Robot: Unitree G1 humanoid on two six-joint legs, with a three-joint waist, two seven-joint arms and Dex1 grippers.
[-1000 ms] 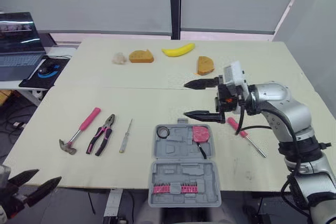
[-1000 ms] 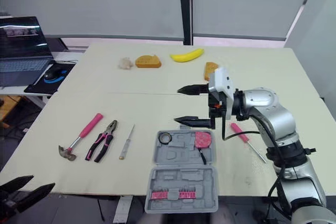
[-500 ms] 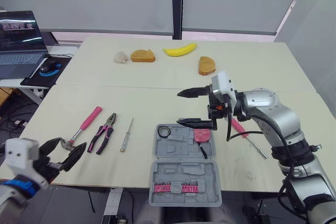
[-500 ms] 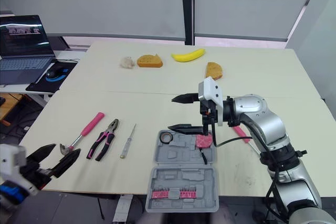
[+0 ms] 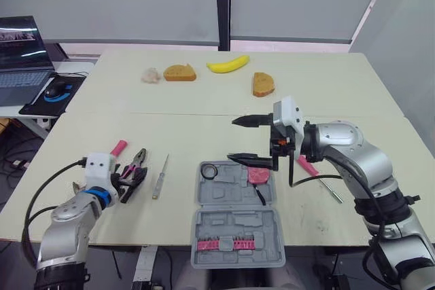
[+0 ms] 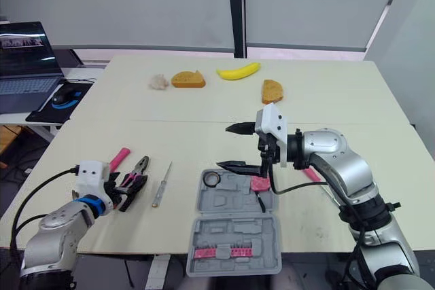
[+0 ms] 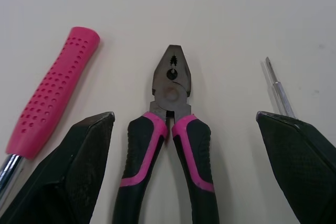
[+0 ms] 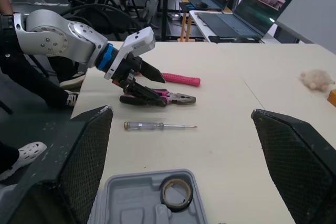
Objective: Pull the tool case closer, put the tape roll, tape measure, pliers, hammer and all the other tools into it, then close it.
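The pliers (image 7: pixel 169 103) have a dull grey metal head and smooth black-and-pink grips. Beside the pliers, the hammer (image 7: pixel 52 93) handle is matt pink dimpled plastic and the screwdriver (image 7: pixel 276 87) shaft bright metal. The case (image 5: pixel 231 225) is matt grey plastic.

the case (image 5: pixel 238 219) lies open at the worktop's (image 5: pixel 204 123) near edge, tape roll (image 5: pixel 209 170) and tape measure (image 5: pixel 257 174) in it. left of it in a row: screwdriver (image 5: pixel 160 176), pliers (image 7: pixel 170 85), hammer (image 7: pixel 52 98). second screwdriver (image 5: pixel 329 190) right of it.
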